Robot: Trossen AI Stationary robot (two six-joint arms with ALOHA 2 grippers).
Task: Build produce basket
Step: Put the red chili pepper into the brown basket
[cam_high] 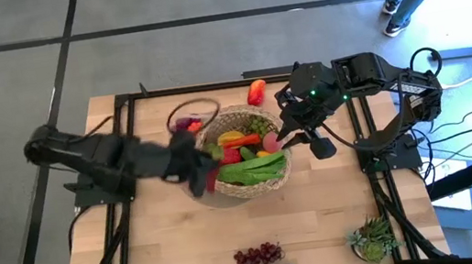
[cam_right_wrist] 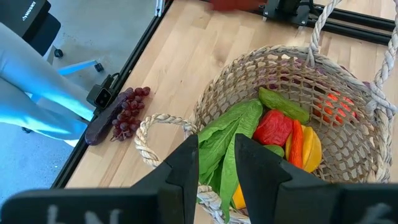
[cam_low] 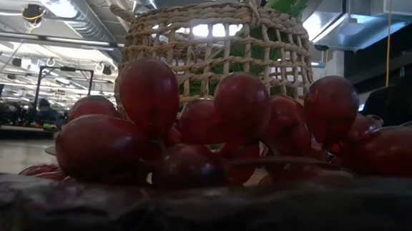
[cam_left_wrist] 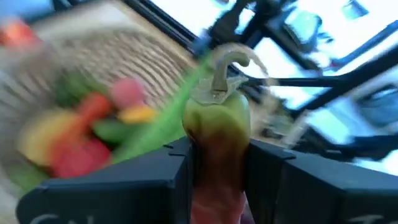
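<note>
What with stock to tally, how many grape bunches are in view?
2: the purple grapes lie near the table's front edge, outside the basket, and a green bunch lies inside it. Others may hide under its contents.

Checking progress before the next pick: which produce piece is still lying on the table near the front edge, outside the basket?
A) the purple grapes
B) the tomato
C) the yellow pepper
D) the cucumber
A: the purple grapes lie on bare wood at the front edge, well apart from the basket.
</note>
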